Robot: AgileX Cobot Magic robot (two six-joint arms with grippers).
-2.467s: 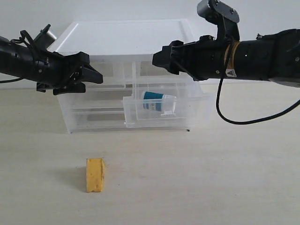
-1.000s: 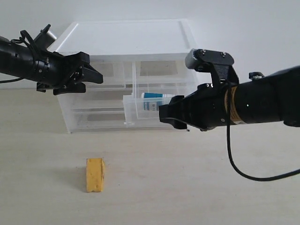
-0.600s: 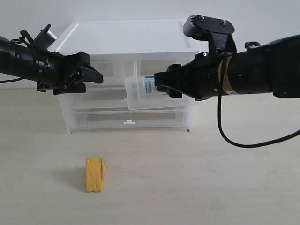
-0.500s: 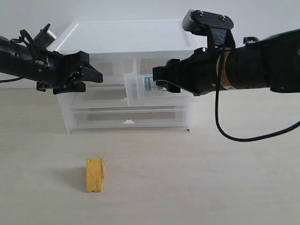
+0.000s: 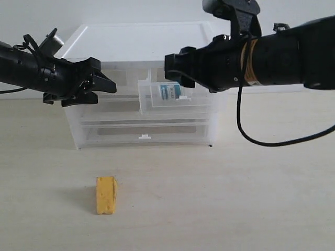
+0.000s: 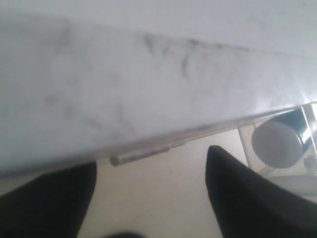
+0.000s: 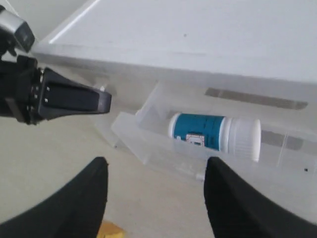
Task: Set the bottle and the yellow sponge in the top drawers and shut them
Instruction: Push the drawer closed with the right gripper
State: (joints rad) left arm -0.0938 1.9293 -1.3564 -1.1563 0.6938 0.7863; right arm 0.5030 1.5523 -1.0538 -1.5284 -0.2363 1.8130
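Fingers of left gripper, right gripper apart, empty; white teal-labelled plastic bottle ahead in open translucent top drawer; orange-yellow rectangular sponge below, untouched.

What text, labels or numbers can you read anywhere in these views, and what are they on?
No text is legible in any view.
On the bottle: teal label with a small white printed patch, too blurred to read.
On the right arm: a small pale mark by its tan band, too small to read.
On the yellow sponge and the cabinet: no markings seen.
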